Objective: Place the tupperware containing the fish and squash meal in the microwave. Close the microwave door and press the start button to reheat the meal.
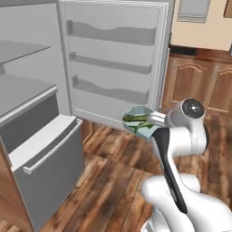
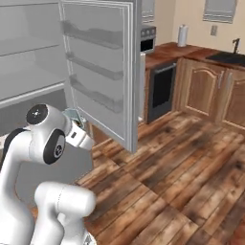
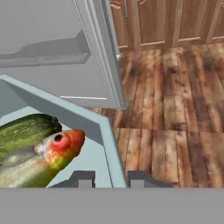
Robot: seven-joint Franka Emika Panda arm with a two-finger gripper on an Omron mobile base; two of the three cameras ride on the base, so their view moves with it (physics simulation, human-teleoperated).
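Note:
The tupperware (image 1: 141, 129) hangs in the air in front of the open fridge door, with my gripper (image 1: 152, 120) shut on its right rim. The fish and squash meal (image 1: 135, 118) lies inside it. In the hand view the tupperware's pale blue wall (image 3: 78, 120) runs down between my gripper's (image 3: 111, 180) two tips. The green squash and an orange fish of the meal (image 3: 61, 146) lie inside it at the left. From the right base view a corner of the tupperware (image 2: 72, 115) peeks out behind my wrist. A grey-framed dark appliance (image 2: 147, 40) shows past the fridge door's edge; whether it is the microwave I cannot tell.
The grey fridge (image 1: 27, 90) stands open at the left, its door (image 1: 113, 63) swung out just behind the container and its lower drawer (image 1: 50, 167) pulled forward. Brown wooden cabinets (image 2: 206, 91) and a black oven front (image 2: 160, 91) line the far wall. Wooden floor (image 2: 182, 172) stretches to the right.

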